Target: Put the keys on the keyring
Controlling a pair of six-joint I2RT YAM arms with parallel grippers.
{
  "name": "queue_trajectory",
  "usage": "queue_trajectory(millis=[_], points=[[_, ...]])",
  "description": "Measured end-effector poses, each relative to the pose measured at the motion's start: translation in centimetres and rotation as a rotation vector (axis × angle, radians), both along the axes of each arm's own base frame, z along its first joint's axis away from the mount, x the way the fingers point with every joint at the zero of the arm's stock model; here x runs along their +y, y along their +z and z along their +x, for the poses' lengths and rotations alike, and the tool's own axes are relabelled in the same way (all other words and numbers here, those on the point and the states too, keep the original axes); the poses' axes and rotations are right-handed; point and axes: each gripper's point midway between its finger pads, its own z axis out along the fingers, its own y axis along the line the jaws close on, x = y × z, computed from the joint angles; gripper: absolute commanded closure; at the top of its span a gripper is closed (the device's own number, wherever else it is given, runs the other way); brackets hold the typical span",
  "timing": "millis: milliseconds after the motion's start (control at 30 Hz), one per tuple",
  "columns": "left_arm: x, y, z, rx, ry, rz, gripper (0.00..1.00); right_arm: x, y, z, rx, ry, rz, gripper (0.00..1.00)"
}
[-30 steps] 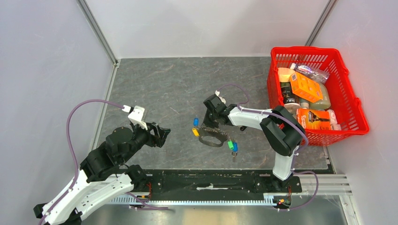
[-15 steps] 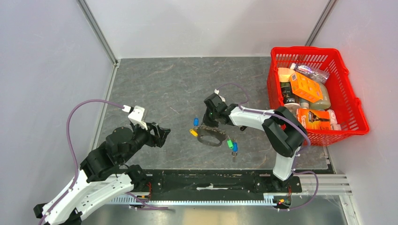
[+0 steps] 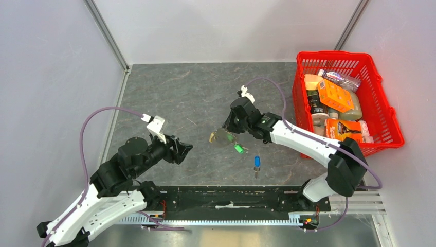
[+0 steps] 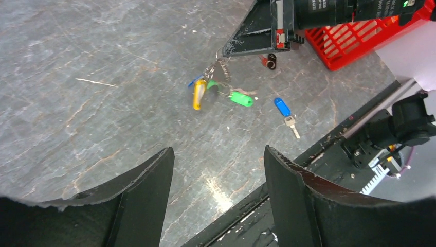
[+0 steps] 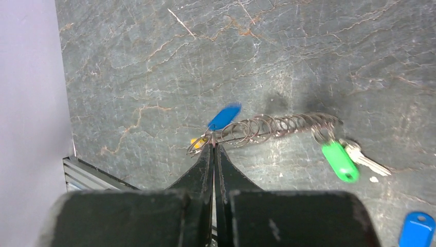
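Over the tabletop [image 5: 154, 62], right fingers [image 5: 203, 165] pinch keyring's [image 5: 267, 127] end.

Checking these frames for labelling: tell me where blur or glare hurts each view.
Right wrist: the blue-capped key by the keyring is motion-smeared, the green tag softer. Left wrist: a glare patch on the table; the yellow-capped key streaks. Top external: the keyring cluster is a small blur.
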Motion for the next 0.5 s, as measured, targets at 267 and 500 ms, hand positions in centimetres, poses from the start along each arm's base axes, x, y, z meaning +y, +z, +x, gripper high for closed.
queue_trajectory(millis=[267, 500], points=[[-3.5, 0.1, 0.9, 0.036, -0.08, -0.014, 0.34, -1.6, 4.0, -1.1, -0.03, -0.047, -0.069, 1.0], [-6.2, 1.6, 2.5, -0.036, -0.127, -0.072, 0.34, -3.3, 10.9, -1.0, -0.05, -0.096, -0.082, 1.0]])
